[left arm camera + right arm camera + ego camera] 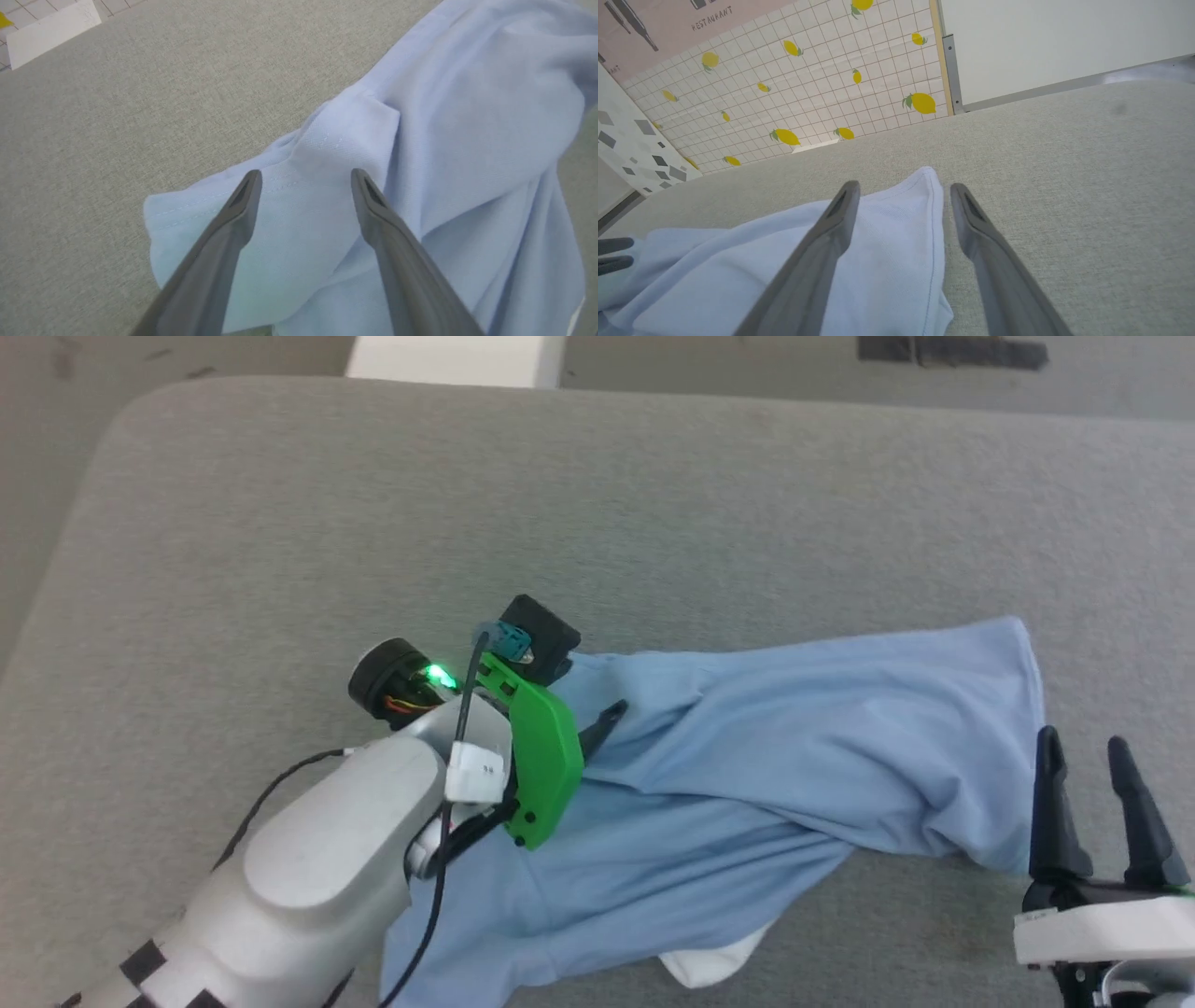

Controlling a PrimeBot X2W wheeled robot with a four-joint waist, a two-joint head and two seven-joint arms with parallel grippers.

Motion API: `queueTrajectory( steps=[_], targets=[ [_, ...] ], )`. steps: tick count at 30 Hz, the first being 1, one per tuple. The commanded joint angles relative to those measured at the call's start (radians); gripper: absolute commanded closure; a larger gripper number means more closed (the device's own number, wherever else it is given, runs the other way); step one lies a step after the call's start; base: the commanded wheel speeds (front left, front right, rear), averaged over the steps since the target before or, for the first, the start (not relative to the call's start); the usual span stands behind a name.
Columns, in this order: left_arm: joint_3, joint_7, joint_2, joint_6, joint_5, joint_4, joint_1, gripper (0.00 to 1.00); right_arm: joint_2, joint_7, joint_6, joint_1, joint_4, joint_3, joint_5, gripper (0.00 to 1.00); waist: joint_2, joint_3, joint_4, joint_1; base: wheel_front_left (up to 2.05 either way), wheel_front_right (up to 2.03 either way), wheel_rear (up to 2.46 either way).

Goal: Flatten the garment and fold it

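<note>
While garment (794,728) lies crumpled, left claw (306,172) gapes over it.

Count: one light blue garment (794,737) on one grey tabletop (467,504), with one white patch (714,966) showing at the garment's near edge. Pincers: two, the left pincer (306,175) over the garment's left end and the right pincer (1082,739) at the garment's right end, each with two dark fingers (817,261), four in total. One green bracket (541,756), beside the garment's left end.
</note>
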Motion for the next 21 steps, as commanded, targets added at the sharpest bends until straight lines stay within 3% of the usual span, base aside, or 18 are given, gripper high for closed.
queueTrajectory(
  steps=[1,7,8,9,10,17,21],
  targets=[
    [-0.004,0.002,-0.002,-0.01,0.016,0.031,-0.029,0.0,0.0,-0.006,-0.001,-0.02,-0.012,-0.002,-0.003,0.0,0.0,0.054,-0.061,-0.0001,0.0,0.0,0.0],
    [-0.028,-0.004,-0.025,-0.035,0.019,0.173,-0.046,0.0,0.0,-0.002,-0.001,-0.031,-0.035,-0.009,-0.003,0.0,0.0,0.078,-0.099,-0.0001,0.0,0.0,0.0],
    [-0.032,-0.003,-0.032,-0.04,0.014,0.194,-0.045,0.13,0.0,-0.002,-0.001,-0.032,-0.037,-0.01,-0.003,0.0,0.0,0.08,-0.102,-0.0001,0.0,0.0,0.0],
    [-0.037,-0.006,-0.036,-0.044,0.014,0.208,-0.046,0.82,0.0,-0.001,-0.001,-0.031,-0.04,-0.011,-0.003,0.0,0.0,0.08,-0.103,-0.0001,0.0,0.0,0.0],
    [-0.041,-0.014,-0.043,-0.051,0.011,0.223,-0.048,1.0,0.0,0.0,-0.001,-0.031,-0.042,-0.012,-0.003,0.0,0.0,0.08,-0.104,-0.0001,0.0,0.0,0.0],
    [0.012,-0.085,-0.066,-0.075,-0.072,0.254,-0.075,1.0,0.0,0.002,-0.001,-0.035,-0.072,-0.03,-0.018,0.0,0.0,0.047,-0.097,-0.0001,0.0,0.0,0.0],
    [0.066,-0.085,-0.025,-0.082,-0.13,0.23,-0.113,1.0,0.0,0.009,-0.001,-0.035,-0.102,-0.023,-0.023,0.0,0.0,0.03,-0.104,-0.0001,0.0,0.0,0.0]
  ],
)
